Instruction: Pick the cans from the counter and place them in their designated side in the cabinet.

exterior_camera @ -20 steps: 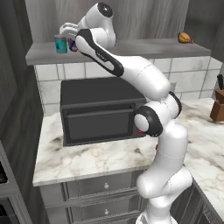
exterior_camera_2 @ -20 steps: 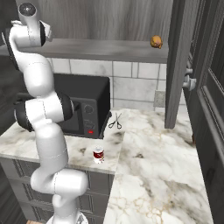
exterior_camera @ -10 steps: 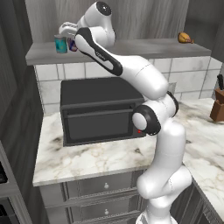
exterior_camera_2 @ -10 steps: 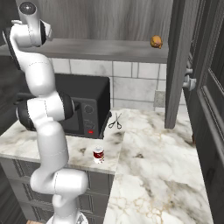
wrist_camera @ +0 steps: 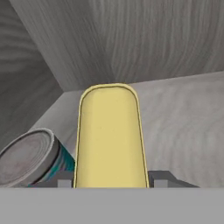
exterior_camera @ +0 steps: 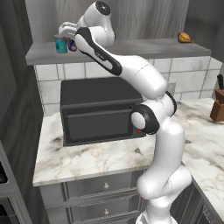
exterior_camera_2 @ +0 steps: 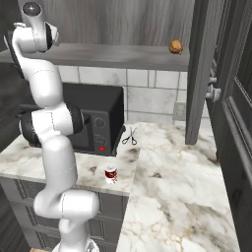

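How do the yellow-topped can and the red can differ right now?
The yellow-topped can is up on the cabinet shelf, between the gripper fingers; the red can stands apart on the counter. The yellow-topped can has the teal can right beside it; the red can stands alone. The red can is a small cylinder; the yellow-topped can is boxy with rounded corners.

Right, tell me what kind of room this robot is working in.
A kitchen, rendered rather than real. A black microwave sits on a white marble counter over grey drawers, with tiled wall behind. A knife block stands at the far end, and cans sit on the cabinet shelf.
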